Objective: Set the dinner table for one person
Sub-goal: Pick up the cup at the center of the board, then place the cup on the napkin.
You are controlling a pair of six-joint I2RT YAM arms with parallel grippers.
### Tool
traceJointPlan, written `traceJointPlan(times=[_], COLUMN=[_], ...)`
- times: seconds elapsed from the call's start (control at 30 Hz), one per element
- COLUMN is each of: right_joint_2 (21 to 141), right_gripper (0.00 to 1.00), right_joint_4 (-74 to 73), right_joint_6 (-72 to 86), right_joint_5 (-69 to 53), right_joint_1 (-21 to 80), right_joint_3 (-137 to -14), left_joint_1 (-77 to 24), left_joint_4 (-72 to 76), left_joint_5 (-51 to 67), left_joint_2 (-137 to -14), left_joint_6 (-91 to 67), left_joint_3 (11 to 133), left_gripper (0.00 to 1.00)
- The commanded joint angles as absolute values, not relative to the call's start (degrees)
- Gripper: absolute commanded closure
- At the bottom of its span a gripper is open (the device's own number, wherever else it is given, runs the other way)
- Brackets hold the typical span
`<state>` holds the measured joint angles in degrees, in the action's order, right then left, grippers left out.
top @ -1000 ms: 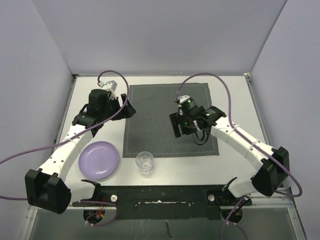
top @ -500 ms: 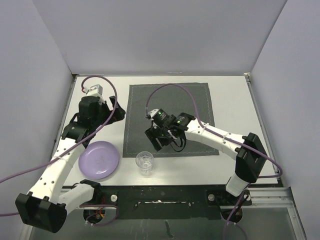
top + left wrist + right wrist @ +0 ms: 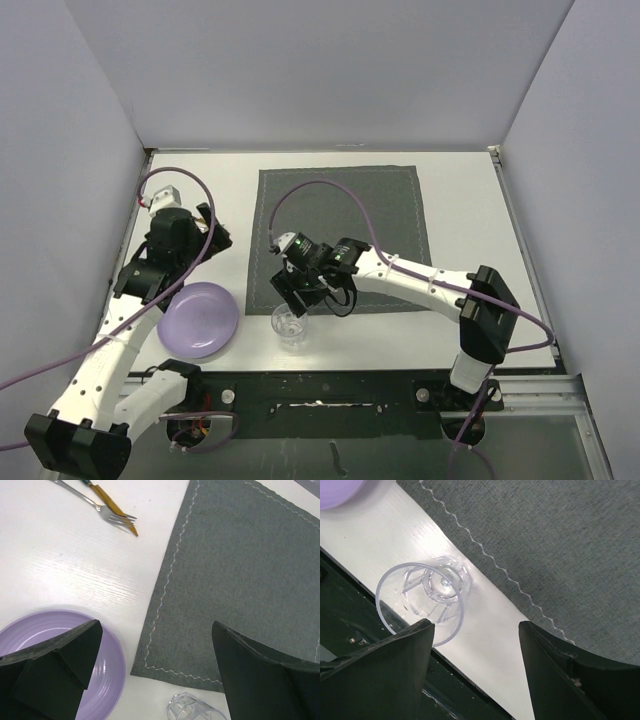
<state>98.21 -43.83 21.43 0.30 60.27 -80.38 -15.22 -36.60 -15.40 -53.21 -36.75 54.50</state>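
— Glass [image 3: 290,327] nearest, then?
— Yes. Clear, upright, on the bare white table [image 3: 460,200] close to its near edge, just off the hem of the grey placemat [image 3: 340,235].
— Beside it?
— Lilac plate [image 3: 198,319] to the left, flat on the table, apart from glass and placemat alike.
— Right gripper [image 3: 291,296]?
— Hanging just beyond the glass, over the near left corner of the placemat. Fingers spread, nothing between them. Glass rim close by one fingertip in the wrist view, not clasped.
— Left gripper [image 3: 218,240]?
— Farther back, above the table left of the placemat, beyond the plate. Fingers gaping wide, grasping nothing.
— Anything past that?
— Fork [image 3: 107,512] lying against a gold-toned knife [image 3: 107,497] on the white top, left of the placemat. Seen clearly only from the left wrist; mostly hidden under the arm from above.
— Table itself?
— Spread beneath all of it, far larger than anything on it, with the placemat flat across its middle and back.
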Motion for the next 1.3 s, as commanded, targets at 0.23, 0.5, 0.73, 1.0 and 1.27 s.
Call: traceJointPlan(times=[0.23,0.5,0.73,1.0,1.27], right_joint_2=[104.05,105.12,103.29,101.23,116.48], right_gripper=[0.75,1.0,1.0,1.0,1.0], right_joint_4=[-41.29,-48.37,-57.22,-61.22,-65.96], right_joint_6=[23.78,23.0,21.64,16.73,11.08], right_joint_5=[-1.25,4.95,9.71,12.55,4.85], right_joint_1=[61.93,63.35,63.74,42.09,20.08], right_joint_3=[-82.44,-90.06,-100.98,-107.36,-130.24], left_joint_1=[-14.38,-14.12,-14.06,-13.93,-13.94], left_joint_4=[-38.72,-37.89,-37.66,-39.24,-41.73], left_joint_5=[-20.02,-18.76,-17.58,-17.25,-16.29], left_joint_2=[-47.65,-48.35,-49.54,-48.36,-44.73], left_joint_6=[-39.12,-38.55,-38.13,-38.28,-39.28], left_joint_3=[53.57,53.6,53.72,53.16,51.06], left_gripper=[0.05,0.05,0.05,0.05,0.05])
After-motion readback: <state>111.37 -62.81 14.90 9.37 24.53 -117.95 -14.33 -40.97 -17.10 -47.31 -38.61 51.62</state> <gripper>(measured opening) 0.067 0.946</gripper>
